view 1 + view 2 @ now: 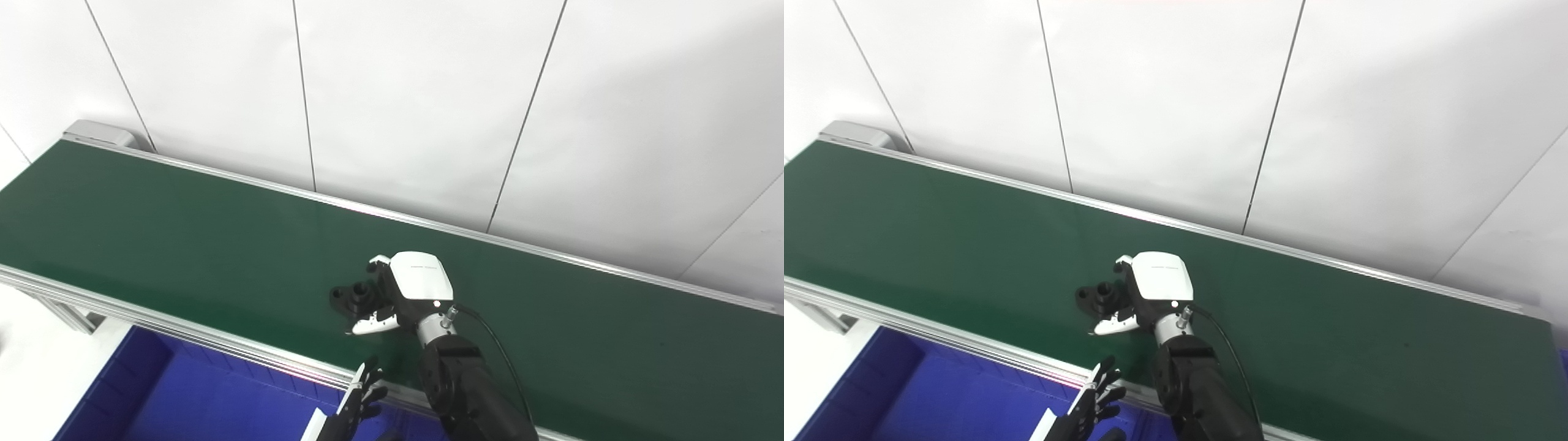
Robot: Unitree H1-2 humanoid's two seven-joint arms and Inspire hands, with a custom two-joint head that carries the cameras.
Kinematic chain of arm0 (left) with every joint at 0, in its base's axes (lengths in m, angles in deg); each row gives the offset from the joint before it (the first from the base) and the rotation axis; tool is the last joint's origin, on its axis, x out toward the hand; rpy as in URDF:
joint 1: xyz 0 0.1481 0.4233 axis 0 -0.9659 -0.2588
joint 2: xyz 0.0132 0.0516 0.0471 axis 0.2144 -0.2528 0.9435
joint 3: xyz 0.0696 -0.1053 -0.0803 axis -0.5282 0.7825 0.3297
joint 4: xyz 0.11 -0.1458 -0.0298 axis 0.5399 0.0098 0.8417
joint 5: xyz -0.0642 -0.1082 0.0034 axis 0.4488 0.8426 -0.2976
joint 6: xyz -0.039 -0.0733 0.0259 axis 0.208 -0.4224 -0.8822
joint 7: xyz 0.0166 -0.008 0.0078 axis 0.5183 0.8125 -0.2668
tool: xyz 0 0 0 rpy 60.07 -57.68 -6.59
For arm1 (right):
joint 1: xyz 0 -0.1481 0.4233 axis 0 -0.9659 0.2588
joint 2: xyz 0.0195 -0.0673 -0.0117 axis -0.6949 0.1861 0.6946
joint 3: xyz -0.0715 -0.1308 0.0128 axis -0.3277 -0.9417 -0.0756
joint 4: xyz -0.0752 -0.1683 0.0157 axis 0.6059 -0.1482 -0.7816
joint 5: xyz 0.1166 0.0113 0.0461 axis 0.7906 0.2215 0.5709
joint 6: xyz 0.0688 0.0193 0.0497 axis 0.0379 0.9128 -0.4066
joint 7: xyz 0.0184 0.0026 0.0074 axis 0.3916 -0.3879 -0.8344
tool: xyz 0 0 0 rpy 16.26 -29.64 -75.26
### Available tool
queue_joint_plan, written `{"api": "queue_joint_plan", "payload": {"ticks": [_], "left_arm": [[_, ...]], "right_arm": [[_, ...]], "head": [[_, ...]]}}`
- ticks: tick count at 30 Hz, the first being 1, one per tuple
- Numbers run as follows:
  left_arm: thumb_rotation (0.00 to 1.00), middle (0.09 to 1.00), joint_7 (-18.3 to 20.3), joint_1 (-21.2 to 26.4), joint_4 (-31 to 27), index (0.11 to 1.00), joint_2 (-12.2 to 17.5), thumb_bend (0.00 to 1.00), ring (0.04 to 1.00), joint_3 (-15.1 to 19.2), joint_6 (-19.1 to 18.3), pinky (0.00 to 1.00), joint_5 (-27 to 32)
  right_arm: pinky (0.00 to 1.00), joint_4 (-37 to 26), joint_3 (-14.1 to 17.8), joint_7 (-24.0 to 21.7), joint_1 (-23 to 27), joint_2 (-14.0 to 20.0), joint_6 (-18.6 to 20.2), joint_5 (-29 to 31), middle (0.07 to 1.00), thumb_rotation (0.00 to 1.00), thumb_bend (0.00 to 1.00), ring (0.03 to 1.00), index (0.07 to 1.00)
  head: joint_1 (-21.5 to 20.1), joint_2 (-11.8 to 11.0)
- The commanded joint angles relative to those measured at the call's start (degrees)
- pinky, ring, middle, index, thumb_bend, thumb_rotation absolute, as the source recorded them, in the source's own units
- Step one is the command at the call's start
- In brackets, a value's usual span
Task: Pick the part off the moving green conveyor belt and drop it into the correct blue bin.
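A small black part (pixel 351 295) with a raised round boss lies on the green conveyor belt (pixel 184 233), close to the belt's near edge. My right hand (pixel 401 291), with its white back up, reaches over the belt from the near side. Its fingers (pixel 378 263) curl past the far side of the part and its thumb sits on the near side. The hand is open around the part and the part rests on the belt. My left hand (pixel 358 401) hovers low over the blue bin (pixel 184 398), open and holding nothing.
An aluminium rail (pixel 202 334) runs along the belt's near edge, between the belt and the blue bin. A white panelled wall (pixel 429 92) stands right behind the belt. The belt's end housing (pixel 98 131) is at the far left.
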Motion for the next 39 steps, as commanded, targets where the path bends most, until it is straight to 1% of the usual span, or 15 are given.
{"api": "queue_joint_plan", "payload": {"ticks": [1,3,5,6,7,9,14,17,23,29,32,34,39], "left_arm": [[0.84,0.961,-0.69,-2.62,-1.81,1.000,-5.38,0.60,0.902,-5.73,1.72,0.86,-0.47],[0.85,0.955,-1.03,-2.57,-1.75,1.000,-5.47,0.61,0.894,-5.75,1.97,0.85,-1.23],[0.85,0.954,-1.08,-2.58,-1.90,1.000,-5.56,0.62,0.892,-5.76,1.60,0.84,-1.53],[0.85,0.955,-1.01,-2.57,-2.00,1.000,-5.58,0.62,0.891,-5.75,1.31,0.84,-1.60],[0.85,0.956,-0.92,-2.70,-2.37,1.000,-5.63,0.62,0.891,-5.79,0.76,0.83,-1.73],[0.85,0.948,-0.81,-2.89,-2.85,1.000,-5.69,0.63,0.888,-5.83,0.20,0.82,-1.85],[0.86,0.944,-0.57,-3.04,-3.19,1.000,-5.73,0.64,0.888,-5.70,-0.40,0.83,-1.61],[0.86,0.947,-0.41,-2.98,-3.38,1.000,-5.51,0.65,0.891,-5.66,-0.81,0.84,-1.68],[0.87,0.948,-0.51,-2.72,-3.32,1.000,-5.45,0.65,0.888,-5.53,-1.11,0.83,-1.48],[0.87,0.946,-0.60,-2.57,-3.42,1.000,-5.42,0.64,0.887,-5.31,-1.29,0.83,-1.51],[0.87,0.949,-0.51,-2.59,-3.68,1.000,-5.17,0.63,0.888,-5.05,-1.33,0.83,-1.24],[0.88,0.942,-0.36,-2.68,-4.03,1.000,-4.94,0.65,0.888,-4.79,-1.61,0.84,-0.88],[0.89,0.940,-0.13,-2.58,-4.46,1.000,-3.93,0.64,0.887,-4.09,-1.25,0.84,-0.28]], "right_arm": [[0.09,2.03,-2.70,-1.60,-0.76,1.24,-0.72,-1.49,0.238,0.15,0.54,0.153,0.505],[0.08,2.51,-5.31,-3.09,-0.53,2.53,0.26,-3.52,0.236,0.12,0.52,0.147,0.481],[0.07,3.11,-7.53,-2.44,-0.56,3.63,1.10,-5.21,0.226,0.12,0.52,0.137,0.477],[0.06,3.39,-8.09,-2.00,-0.71,3.99,1.35,-5.54,0.217,0.12,0.52,0.129,0.476],[0.06,3.41,-8.46,-1.73,-1.12,4.48,1.52,-5.88,0.206,0.12,0.52,0.119,0.475],[0.04,3.32,-8.64,-1.61,-1.65,5.01,1.59,-6.21,0.190,0.12,0.52,0.106,0.475],[0.05,3.43,-8.45,-0.59,-2.40,5.84,0.52,-5.34,0.191,0.12,0.52,0.108,0.477],[0.05,3.50,-8.35,-0.30,-2.59,5.72,0.69,-4.95,0.190,0.12,0.52,0.108,0.478],[0.05,3.46,-8.36,0.08,-2.71,5.48,1.11,-4.84,0.190,0.12,0.52,0.111,0.479],[0.06,3.12,-7.07,1.53,-3.18,5.28,0.43,-3.38,0.200,0.12,0.52,0.120,0.478],[0.07,1.04,-6.14,2.72,-3.83,5.12,0.54,-2.78,0.219,0.12,0.52,0.134,0.479],[0.08,-0.72,-5.54,2.90,-4.28,4.82,1.38,-2.80,0.224,0.12,0.52,0.137,0.480],[0.06,-5.50,-3.98,3.61,-5.28,4.84,2.42,-3.31,0.203,0.12,0.52,0.121,0.479]], "head": [[0.00,0.08],[0.02,0.17],[0.02,0.17],[0.02,0.17],[0.10,0.67],[0.13,0.87],[-0.08,0.98],[-0.23,1.03],[-0.65,0.99],[-1.13,1.12],[-2.05,1.19],[-2.79,1.21],[-4.76,1.24]]}}
